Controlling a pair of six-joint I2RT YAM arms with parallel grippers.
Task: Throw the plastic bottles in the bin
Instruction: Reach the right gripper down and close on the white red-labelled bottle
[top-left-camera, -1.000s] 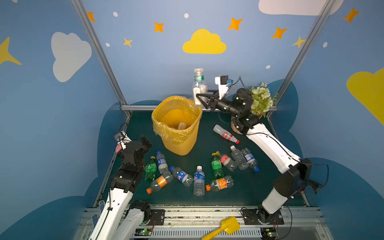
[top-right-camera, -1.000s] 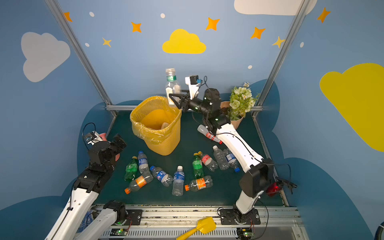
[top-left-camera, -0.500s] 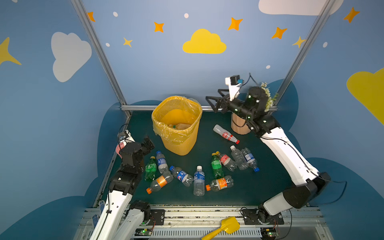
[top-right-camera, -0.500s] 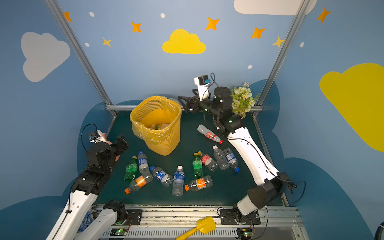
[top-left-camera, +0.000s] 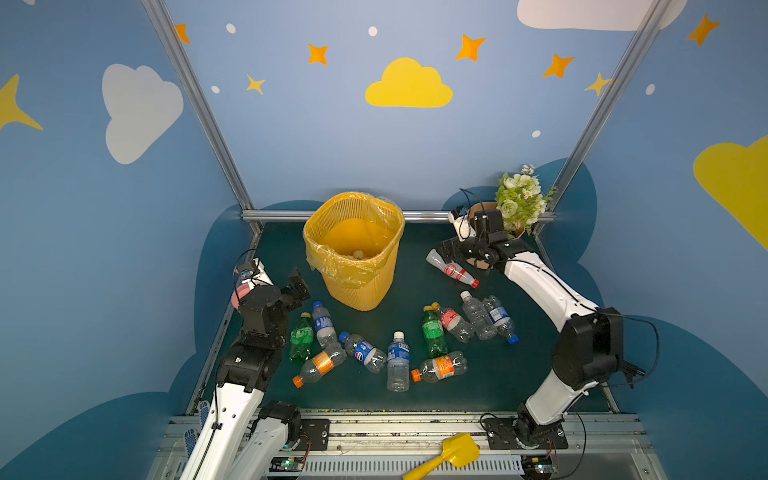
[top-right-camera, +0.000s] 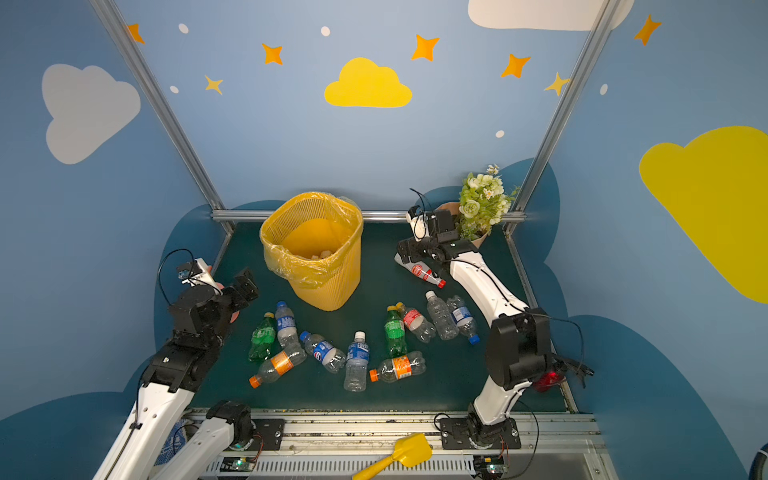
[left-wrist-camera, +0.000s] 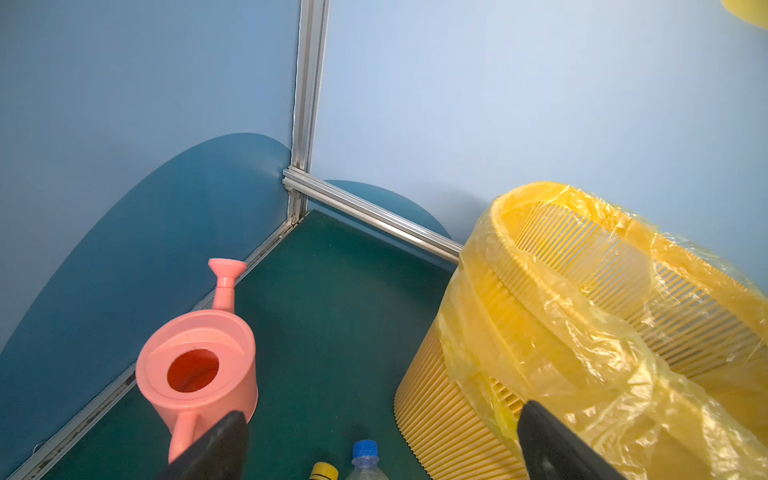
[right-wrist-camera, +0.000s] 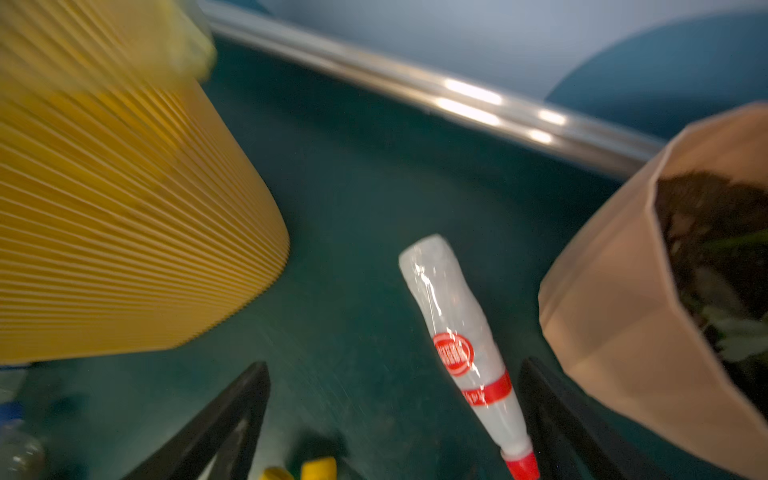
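Fingers spread and empty on the left gripper (top-left-camera: 298, 286), hanging just beside the nearest of the plastic bottles (top-left-camera: 398, 353), all lying flat across the tabletop (top-left-camera: 498, 386); probably poised for a pick. Farther back, right gripper (top-left-camera: 448, 250) likewise wide open, low over a white red-capped bottle (right-wrist-camera: 453, 328) lying on its side between the fingers, unclamped; apparently lining up a grasp. Beyond, the bin (top-left-camera: 361, 291) upright between both arms, reachable by each, pale shapes at its bottom. Flower pot (right-wrist-camera: 602, 311) close alongside, a likely bump hazard.
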